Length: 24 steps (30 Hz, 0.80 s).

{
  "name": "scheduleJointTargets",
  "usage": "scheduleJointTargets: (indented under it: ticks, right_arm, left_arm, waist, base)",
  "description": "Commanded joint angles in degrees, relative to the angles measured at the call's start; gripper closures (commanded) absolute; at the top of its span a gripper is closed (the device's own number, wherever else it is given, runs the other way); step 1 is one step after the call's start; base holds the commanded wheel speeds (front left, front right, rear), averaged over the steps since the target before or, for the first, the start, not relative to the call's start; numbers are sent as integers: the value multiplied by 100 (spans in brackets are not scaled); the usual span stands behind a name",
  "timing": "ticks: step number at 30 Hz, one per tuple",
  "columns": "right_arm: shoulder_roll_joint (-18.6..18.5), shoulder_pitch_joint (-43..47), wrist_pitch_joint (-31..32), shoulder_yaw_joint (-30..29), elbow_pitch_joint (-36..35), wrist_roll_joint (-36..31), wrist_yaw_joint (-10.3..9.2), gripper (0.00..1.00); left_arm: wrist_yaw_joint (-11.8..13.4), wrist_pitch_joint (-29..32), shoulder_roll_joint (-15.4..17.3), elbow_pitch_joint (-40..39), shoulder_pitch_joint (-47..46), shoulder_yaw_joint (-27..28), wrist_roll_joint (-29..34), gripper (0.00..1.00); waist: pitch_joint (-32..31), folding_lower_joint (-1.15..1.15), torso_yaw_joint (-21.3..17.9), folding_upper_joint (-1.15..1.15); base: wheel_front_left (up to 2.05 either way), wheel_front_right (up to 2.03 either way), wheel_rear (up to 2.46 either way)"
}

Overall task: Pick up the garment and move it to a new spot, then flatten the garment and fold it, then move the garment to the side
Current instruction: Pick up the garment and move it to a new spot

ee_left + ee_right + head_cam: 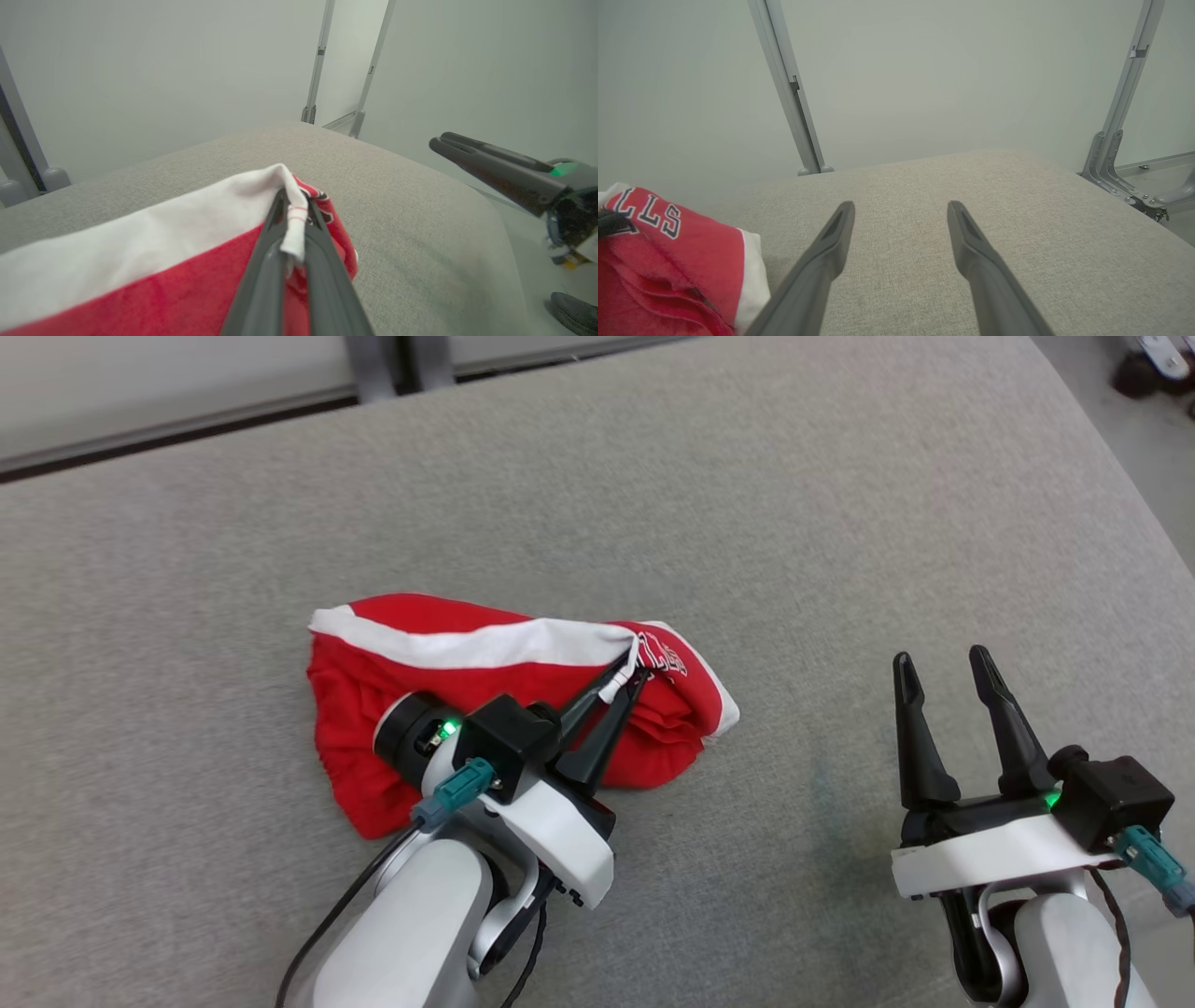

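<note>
Okay, your left gripper (631,678) pinches shut on the white hem of the red garment (373,681), crumpled mid grey cushion (794,504); right gripper (945,670) gapes empty, well apart. Your left arm (420,915) hides the garment's near edge; lettering reads "LLS".

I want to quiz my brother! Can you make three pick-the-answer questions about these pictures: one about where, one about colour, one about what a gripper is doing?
1. Where does the garment lie? A. On the floor. B. On the grey cushion. C. On a shelf.
2. What colours is the garment? A. Blue and yellow. B. Green. C. Red and white.
3. What is the left gripper doing? A. Pinching the garment's white edge. B. Standing open. C. Holding a cup.
Answers: B, grey fabric lies under it; C, red cloth with a white band; A, its fingers are closed on the white hem.
</note>
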Motion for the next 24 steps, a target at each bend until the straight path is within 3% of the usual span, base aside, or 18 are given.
scheduleJointTargets:
  ticks: [1, 2, 3, 13, 20, 24]
  right_arm:
    - [-1, -118, -78, 28, 30, 56, 0, 0]
    - [-1, -136, -115, 42, 57, 82, 0, 0]
    - [-1, -158, -128, 47, 85, 106, 0, 0]
    - [-3, -313, -202, 39, 223, -104, 0, 0]
    - [-6, -213, -27, -2, 184, -309, 0, 0]
    - [-6, -101, 136, -34, 84, -427, 0, 0]
  left_arm:
    - [-6, -7, 30, 114, -143, -55, -115, 98]
    - [-6, -21, 34, 207, -169, -96, -110, 53]
    - [-6, -59, 34, 292, -181, -139, -139, 0]
    - [48, -670, 101, 307, -221, -375, -182, 0]
    - [454, -893, 290, -39, 125, 241, -347, 0]
    - [702, -935, 515, -123, 452, 863, -519, 0]
  waist:
    - [381, 0, -373, 0]
    - [414, 0, -388, 0]
    - [440, 0, -391, 0]
    - [241, 0, 176, 0]
    - [-159, 0, 814, 0]
    - [-410, 0, 1179, 0]
  base:
    - [0, 0, 0]
    - [0, 0, 0]
    - [0, 0, 0]
    - [0, 0, 0]
    - [0, 0, 0]
    - [0, 0, 0]
